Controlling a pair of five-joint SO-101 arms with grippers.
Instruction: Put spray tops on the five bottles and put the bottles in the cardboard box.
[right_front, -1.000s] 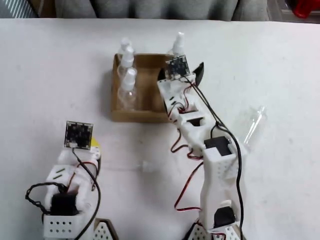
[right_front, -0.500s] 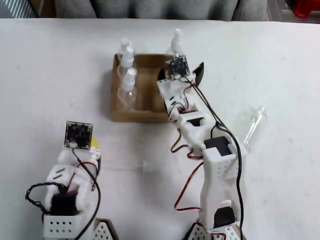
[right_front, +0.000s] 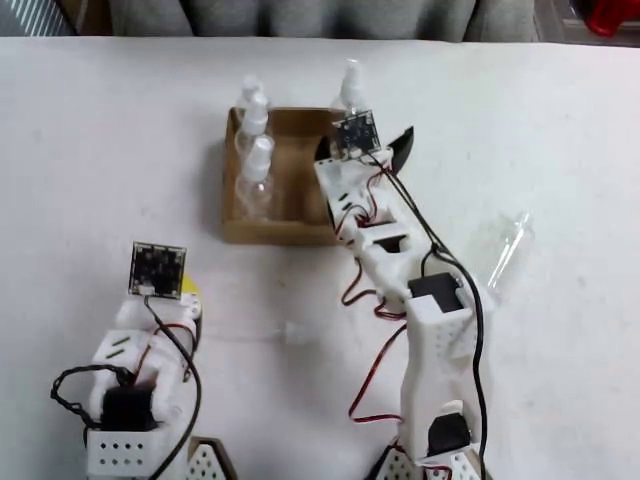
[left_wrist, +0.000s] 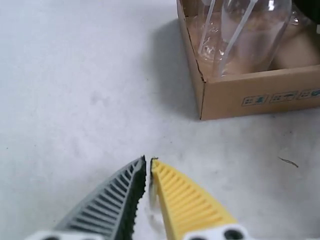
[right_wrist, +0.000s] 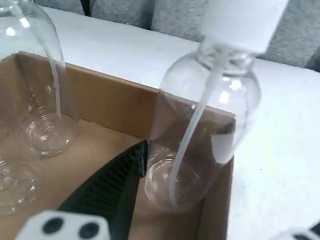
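**Clerk:** Item one, the container?

**Checker:** Cardboard box, top open, on the white table, on the far side of both arms.

**Clerk:** Contents?

**Checker:** Three capped bottles, clear, upright, in a row along the box's left wall. One corner bottle, clear, with a white spray top and a dip tube inside. It stands upright in the far right corner of the box.

**Clerk:** Anything outside the box?

**Checker:** One uncapped bottle, lying on its side on the table to the right of the right arm, well apart from the box.

**Clerk:** Right gripper?

**Checker:** Right gripper, over the box's right side, jaws spread apart with the corner bottle between them. Its black finger sits inside the box just beside the bottle's base. Whether they touch, I cannot tell.

**Clerk:** Left gripper?

**Checker:** Left gripper, grey and yellow fingers pressed together, nothing between them. It is low over bare table, on the near side of the box's left corner.
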